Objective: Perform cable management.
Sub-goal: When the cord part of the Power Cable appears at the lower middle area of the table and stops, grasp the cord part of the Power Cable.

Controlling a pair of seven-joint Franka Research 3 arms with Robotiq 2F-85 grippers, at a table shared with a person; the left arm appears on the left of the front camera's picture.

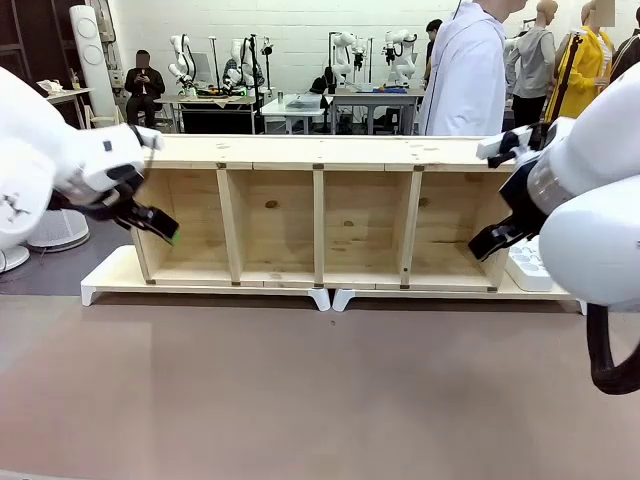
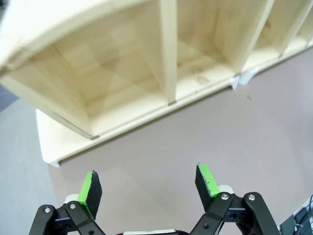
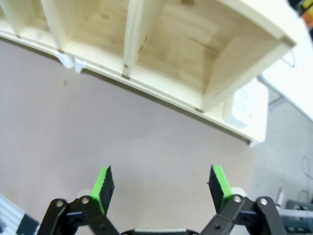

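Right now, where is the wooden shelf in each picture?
Front view: wooden shelf spans the middle, openings toward the camera.
Left wrist view: shelf across the top, beyond the open left gripper.
Right wrist view: shelf across the top, beyond the open right gripper.
Shared landmark: the white feet under its middle divider.

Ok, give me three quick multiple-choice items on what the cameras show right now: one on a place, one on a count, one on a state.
1. Where does the white power strip lie relative to the wooden shelf?
A) on top of it
B) just outside its right end
C) in its leftmost compartment

2. How many open compartments does the shelf have?
A) two
B) four
C) six

3. How is the left hand?
A) open and empty
B) shut on a plug
C) shut on the shelf's edge

Answers:
1 B, the strip sits low beside the right end wall.
2 B, three upright dividers split it into four.
3 A, its green pads stand wide apart over the bare table.
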